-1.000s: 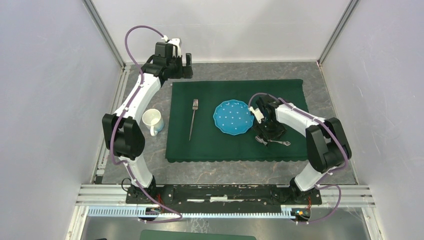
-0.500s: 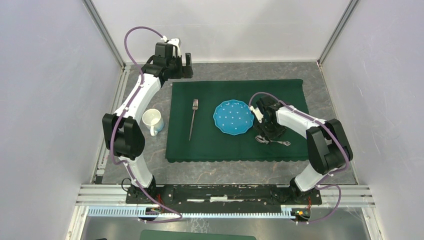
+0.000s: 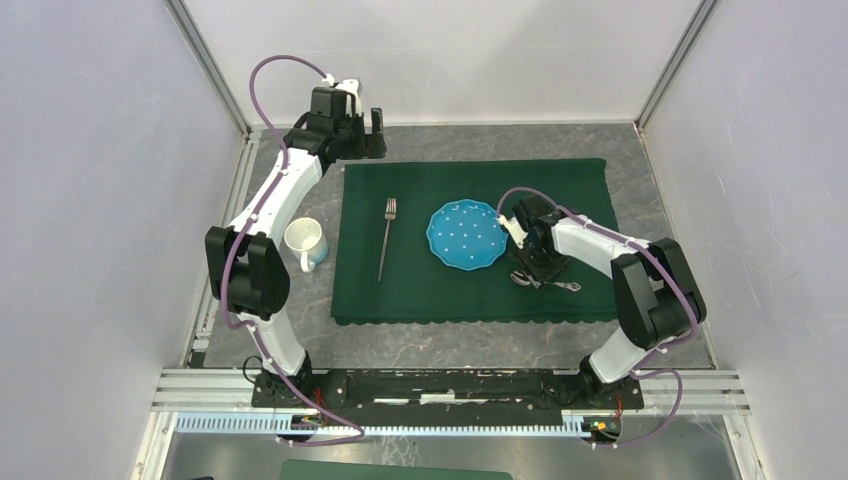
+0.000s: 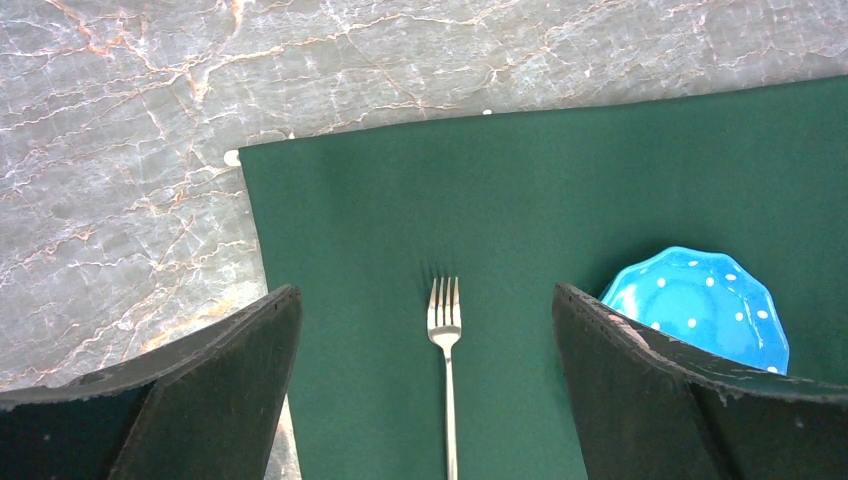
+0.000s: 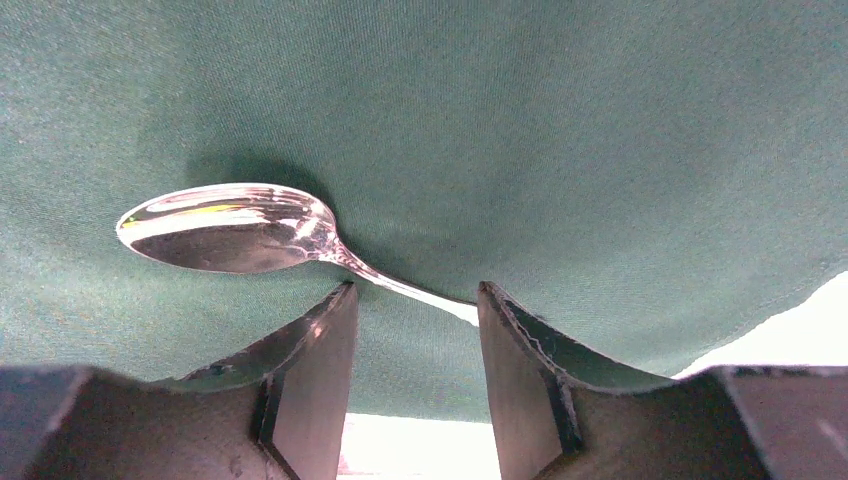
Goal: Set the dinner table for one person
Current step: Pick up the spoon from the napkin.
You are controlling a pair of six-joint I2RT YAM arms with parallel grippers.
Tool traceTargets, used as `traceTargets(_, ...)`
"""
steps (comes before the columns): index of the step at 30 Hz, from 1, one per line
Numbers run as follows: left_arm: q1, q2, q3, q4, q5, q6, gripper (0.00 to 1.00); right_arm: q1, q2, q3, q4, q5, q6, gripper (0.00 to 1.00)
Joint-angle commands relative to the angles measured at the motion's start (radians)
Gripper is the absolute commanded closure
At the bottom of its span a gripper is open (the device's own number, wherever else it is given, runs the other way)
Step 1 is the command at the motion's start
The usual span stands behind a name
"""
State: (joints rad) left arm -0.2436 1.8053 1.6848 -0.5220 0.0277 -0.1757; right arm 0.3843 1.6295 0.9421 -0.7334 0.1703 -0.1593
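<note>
On your dark green cloth [image 3: 420,290], a fork [image 3: 386,238] lies left of a blue white-dotted plate [image 3: 466,235], and a spoon [image 5: 225,227] lies crosswise to its right. Your white mug [image 3: 305,243] stands just off the cloth's left edge.

The dinner table [image 3: 450,345] is seen as a wide, flat, dark-grey stone-look surface; in the left wrist view its pale and reddish veins [image 4: 120,150] are clearly shown. A dark green cloth [image 3: 560,190] is spread flat over its middle, with a straight far edge and a scalloped near edge, and bare stone is left showing on every side of it. A white mug [image 3: 304,242] is stood upright on the bare stone just beside the cloth's left edge.
</note>
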Motion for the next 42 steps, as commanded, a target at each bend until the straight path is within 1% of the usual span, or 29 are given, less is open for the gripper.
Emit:
traceTargets(1, 0.006, -0.045, 0.001, 0.026, -0.019, -0.041, 0.0, 0.004, 0.002, 0.042, 0.07, 0.018, -0.023, 0.47)
traceTargets(8, 0.006, -0.042, 0.0, 0.023, -0.025, -0.043, 0.0, 0.005, 0.026, 0.043, 0.105, 0.003, -0.035, 0.46)
traceTargets(14, 0.006, -0.036, 0.01, 0.024, -0.025, -0.047, 0.0, 0.006, 0.021, 0.076, 0.076, -0.014, -0.035, 0.46)
traceTargets(21, 0.007, -0.019, 0.018, 0.028, -0.015, -0.061, 0.0, 0.008, -0.039, 0.089, 0.01, -0.015, -0.018, 0.44)
traceTargets(26, 0.006, -0.009, 0.021, 0.039, -0.002, -0.072, 0.0, 0.007, -0.035, 0.068, 0.024, 0.003, -0.02, 0.44)
traceTargets(42, 0.006, -0.025, 0.003, 0.04, -0.014, -0.082, 0.0, 0.008, -0.01, -0.021, 0.097, -0.022, -0.013, 0.46)
